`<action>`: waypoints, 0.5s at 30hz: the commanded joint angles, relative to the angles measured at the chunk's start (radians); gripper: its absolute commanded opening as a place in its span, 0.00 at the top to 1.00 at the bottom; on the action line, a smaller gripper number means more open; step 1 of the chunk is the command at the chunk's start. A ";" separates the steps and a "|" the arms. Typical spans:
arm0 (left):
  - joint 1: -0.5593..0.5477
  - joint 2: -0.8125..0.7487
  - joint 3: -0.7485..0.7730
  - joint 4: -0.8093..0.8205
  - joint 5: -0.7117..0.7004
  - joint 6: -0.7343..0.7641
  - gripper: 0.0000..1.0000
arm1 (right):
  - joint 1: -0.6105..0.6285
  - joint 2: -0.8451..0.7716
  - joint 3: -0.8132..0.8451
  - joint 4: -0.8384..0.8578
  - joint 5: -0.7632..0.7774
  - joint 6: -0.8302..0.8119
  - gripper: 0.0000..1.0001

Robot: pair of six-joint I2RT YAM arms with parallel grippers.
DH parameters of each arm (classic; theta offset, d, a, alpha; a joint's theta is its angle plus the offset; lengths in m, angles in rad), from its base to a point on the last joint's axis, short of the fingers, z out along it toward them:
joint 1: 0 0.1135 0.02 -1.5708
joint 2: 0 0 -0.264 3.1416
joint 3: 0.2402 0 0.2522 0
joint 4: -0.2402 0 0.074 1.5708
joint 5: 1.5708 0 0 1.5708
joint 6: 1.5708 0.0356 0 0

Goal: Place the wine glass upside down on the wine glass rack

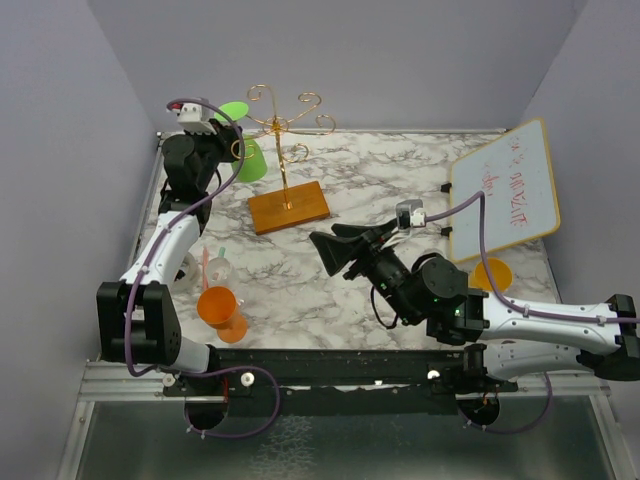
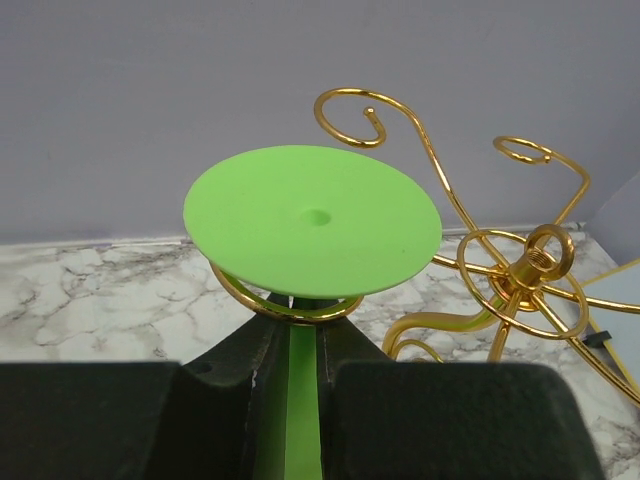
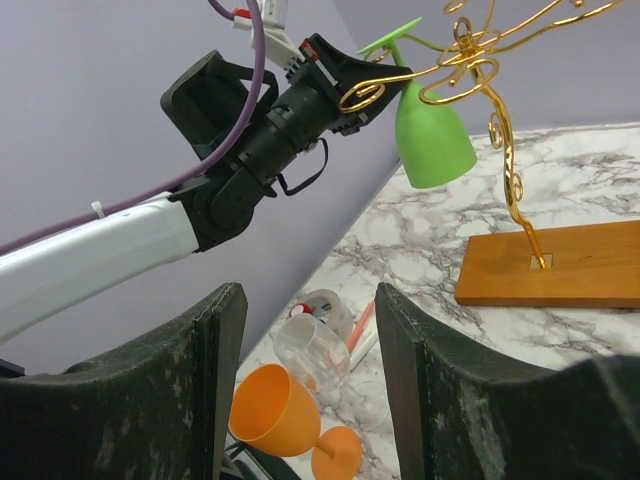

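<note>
**One wine glass (image 3: 432, 140) inverted at the wine glass rack (image 1: 287, 210)**

The green wine glass hung foot up and mouth down above the counter (image 1: 400, 180), long axis vertical, stem inside a scroll loop. The left gripper (image 2: 300, 345) pinched the stem. The left wrist view hid the bowl, which was plain in the right wrist view. The right gripper (image 3: 310, 330) stood spread, holding nothing.
</note>
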 commanded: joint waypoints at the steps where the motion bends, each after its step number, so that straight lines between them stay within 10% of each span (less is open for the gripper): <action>1: 0.008 -0.044 -0.038 -0.008 -0.118 -0.005 1.00 | 0.006 -0.020 -0.019 -0.010 0.026 0.019 0.40; 15: 0.010 -0.053 -0.044 0.043 0.039 0.045 1.00 | 0.006 -0.037 -0.031 -0.005 0.017 0.024 0.40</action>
